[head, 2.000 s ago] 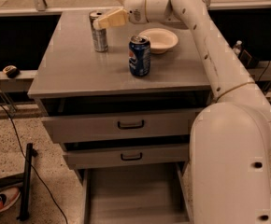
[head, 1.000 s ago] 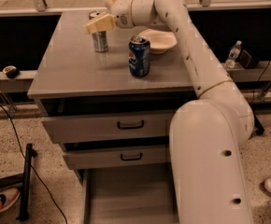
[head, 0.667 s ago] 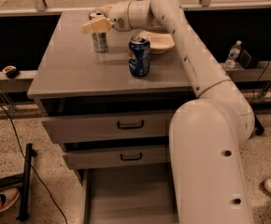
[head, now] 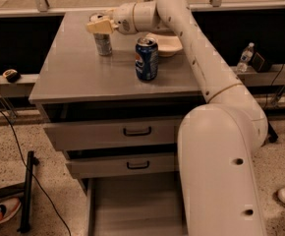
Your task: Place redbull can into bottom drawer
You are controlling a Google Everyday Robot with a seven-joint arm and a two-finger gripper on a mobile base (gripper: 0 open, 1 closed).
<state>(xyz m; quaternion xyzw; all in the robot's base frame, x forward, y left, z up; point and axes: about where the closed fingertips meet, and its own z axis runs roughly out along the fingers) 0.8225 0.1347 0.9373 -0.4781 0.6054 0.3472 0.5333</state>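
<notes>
The redbull can (head: 103,42), slim and silver-grey, stands upright on the far left of the grey cabinet top (head: 78,75). My gripper (head: 99,25) reaches from the right and has its cream fingers (head: 94,27) around the upper part of the can. The bottom drawer (head: 132,208) is pulled open below, its flat floor bare. My white arm (head: 196,48) stretches across the cabinet top and its bulk hides the drawer's right side.
A blue Pepsi can (head: 147,58) stands mid-top, just in front of a cream bowl (head: 167,44). Two upper drawers with black handles (head: 137,131) are slightly pulled out. A water bottle (head: 244,57) stands on the right shelf. A black stand (head: 27,193) and a shoe (head: 0,214) are on the floor at left.
My gripper has slid left along the back of the cabinet top and now has its fingers around the redbull can's upper part. The can and the Pepsi can have not moved.
</notes>
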